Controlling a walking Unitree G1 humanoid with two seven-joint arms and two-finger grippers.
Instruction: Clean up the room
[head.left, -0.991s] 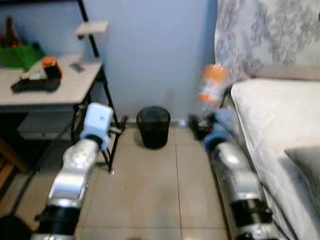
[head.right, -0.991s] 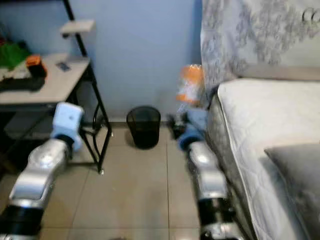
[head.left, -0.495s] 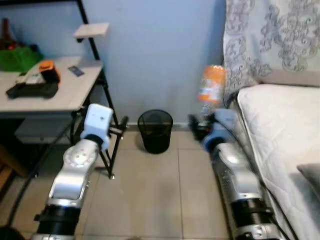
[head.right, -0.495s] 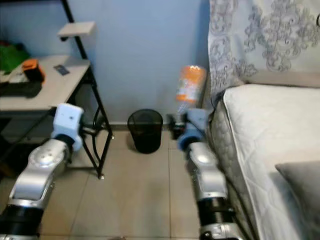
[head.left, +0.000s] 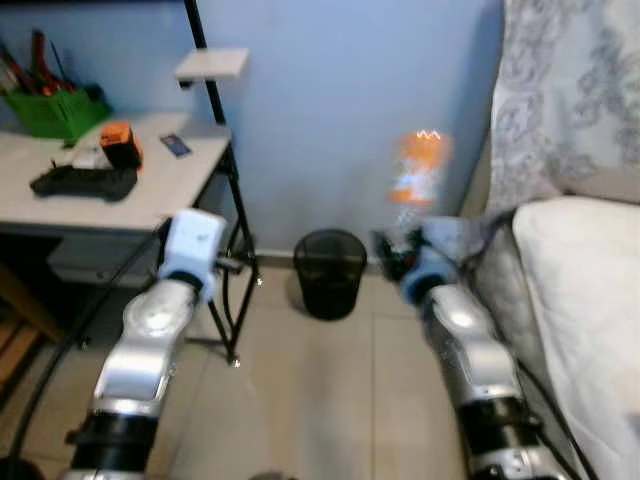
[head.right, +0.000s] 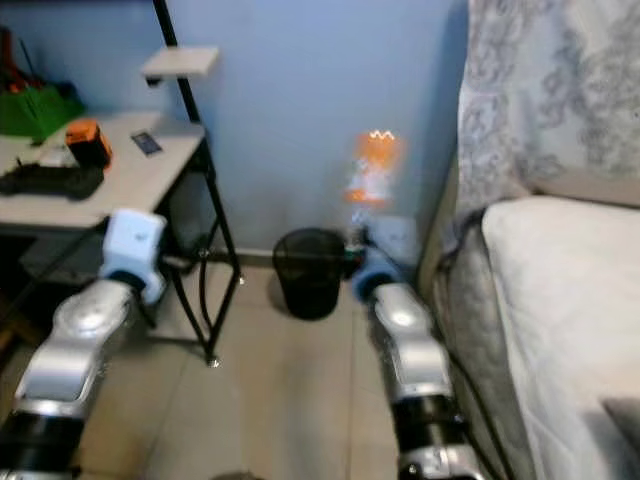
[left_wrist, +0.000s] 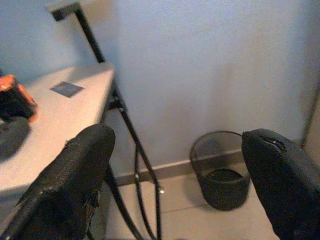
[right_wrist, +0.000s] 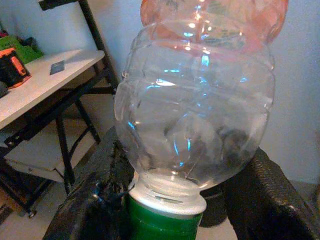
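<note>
right gripper (right_wrist: 175, 200) clamps empty plastic bottle (right_wrist: 200, 100) near its green cap, held above floor, right of trash bin (head.left: 330, 272). left gripper (left_wrist: 175, 175) spread, empty. risk: bottle top-heavy, could tip or miss bin if released early.

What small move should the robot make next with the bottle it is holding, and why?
Probably carry the right gripper forward and left until it is over the black mesh bin. It is shut on the empty plastic bottle, held upside down, and the open bin stands on the floor slightly to its left.
</note>
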